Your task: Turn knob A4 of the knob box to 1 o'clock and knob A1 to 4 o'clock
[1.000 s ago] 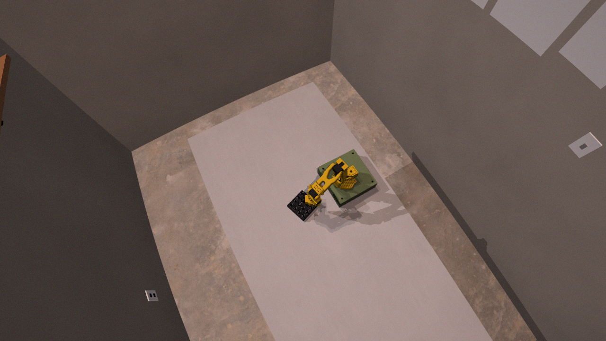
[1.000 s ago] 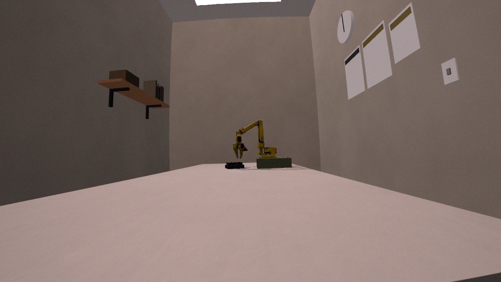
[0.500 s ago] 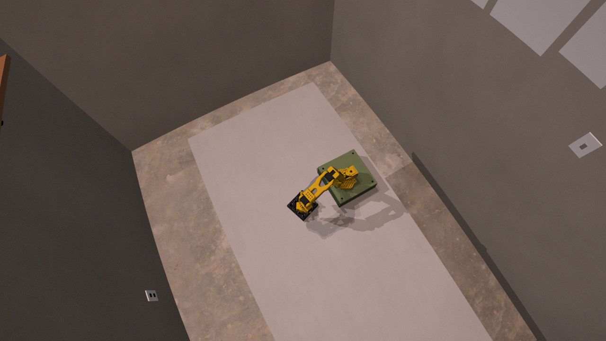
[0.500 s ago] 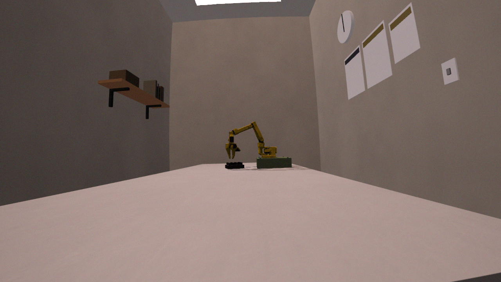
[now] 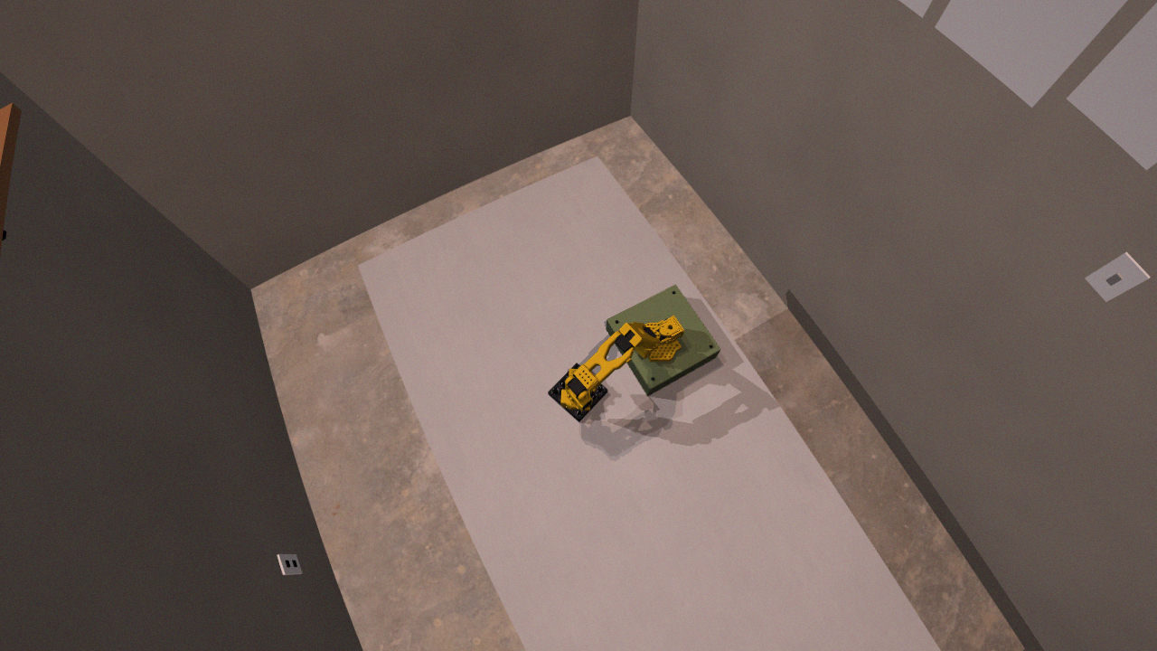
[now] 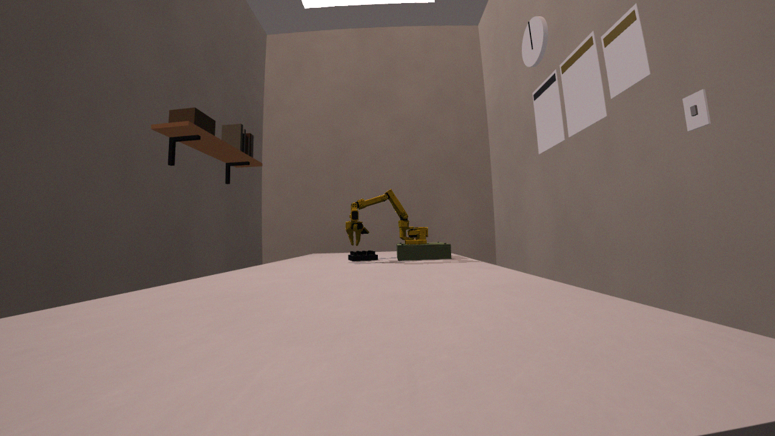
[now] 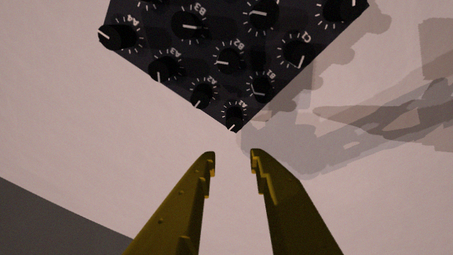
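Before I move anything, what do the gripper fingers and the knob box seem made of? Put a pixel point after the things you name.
Gripper fingers: probably hard plastic, satin yellow, with stepped edges and soft shading, no metallic glint. Knob box [image 5: 555, 394] [image 6: 362, 257] [image 7: 219, 30]: dark, matte, perhaps plastic or painted metal; its surface shows no bright reflections.

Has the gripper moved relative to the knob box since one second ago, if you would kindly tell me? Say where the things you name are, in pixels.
Yes: the gripper [image 6: 355, 243] has shifted left in the exterior view, judged against the green block [image 6: 423, 251].
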Controlling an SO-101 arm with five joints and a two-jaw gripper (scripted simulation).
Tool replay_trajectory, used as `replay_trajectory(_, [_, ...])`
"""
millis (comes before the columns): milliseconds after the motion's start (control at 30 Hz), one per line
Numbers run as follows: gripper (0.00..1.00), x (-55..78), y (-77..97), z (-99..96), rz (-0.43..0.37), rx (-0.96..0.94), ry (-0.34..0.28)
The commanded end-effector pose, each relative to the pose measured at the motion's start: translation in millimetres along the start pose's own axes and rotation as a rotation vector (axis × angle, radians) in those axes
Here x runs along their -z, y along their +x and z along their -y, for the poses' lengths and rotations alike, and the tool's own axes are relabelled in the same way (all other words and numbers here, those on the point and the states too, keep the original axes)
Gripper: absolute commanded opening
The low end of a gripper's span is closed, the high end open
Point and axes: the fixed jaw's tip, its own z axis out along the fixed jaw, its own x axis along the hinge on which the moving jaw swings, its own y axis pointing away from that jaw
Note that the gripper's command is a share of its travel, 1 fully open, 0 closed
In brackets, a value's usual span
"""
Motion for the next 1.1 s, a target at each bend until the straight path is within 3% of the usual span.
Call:
replay_trajectory(0, [0.1,-1.7,0.8,1.8,0.008,0.015,0.01])
replay_trajectory(500, [0.1,-2.6,0.9,1.8,0.008,0.015,0.01])
replay_trajectory(1067, [0.1,-14.3,0.9,2.0,0.008,0.015,0.01])
